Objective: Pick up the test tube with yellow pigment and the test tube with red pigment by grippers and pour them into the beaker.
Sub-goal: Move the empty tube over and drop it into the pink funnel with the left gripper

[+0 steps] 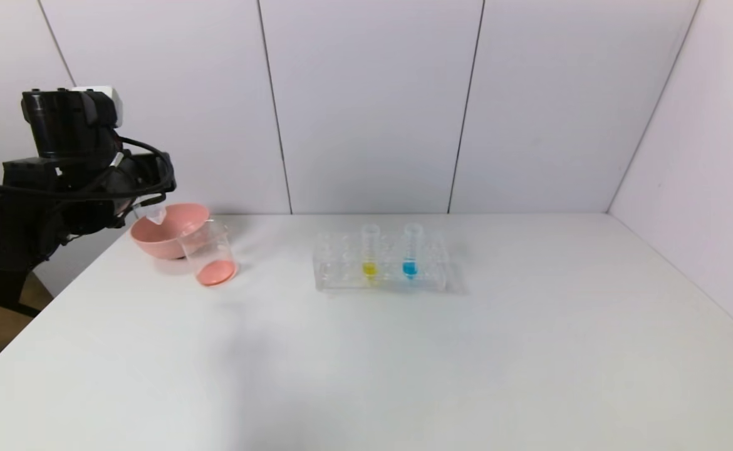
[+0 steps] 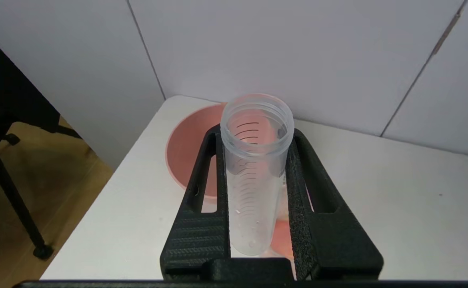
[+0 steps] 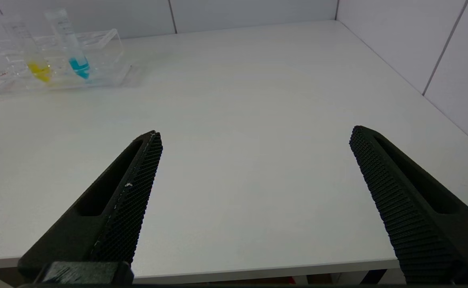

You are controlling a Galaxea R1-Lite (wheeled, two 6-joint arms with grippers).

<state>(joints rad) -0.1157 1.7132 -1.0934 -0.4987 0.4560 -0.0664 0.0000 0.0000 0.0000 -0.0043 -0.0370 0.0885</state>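
left gripper (image 2: 256, 160): clamped on emptied test tube with red pigment (image 2: 254, 176), far left above pink bowl (image 1: 165, 227) | beaker (image 1: 211, 254): red liquid inside | right gripper (image 3: 256, 138): fingers spread, over near table (image 1: 467, 351)

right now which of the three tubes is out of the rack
The emptied red-pigment tube, gripped in the left hand over the pink bowl; the yellow and blue tubes stand racked.

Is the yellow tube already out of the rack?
No, the yellow tube stands upright in the clear rack beside the blue tube, while the left gripper holds an emptied tube.
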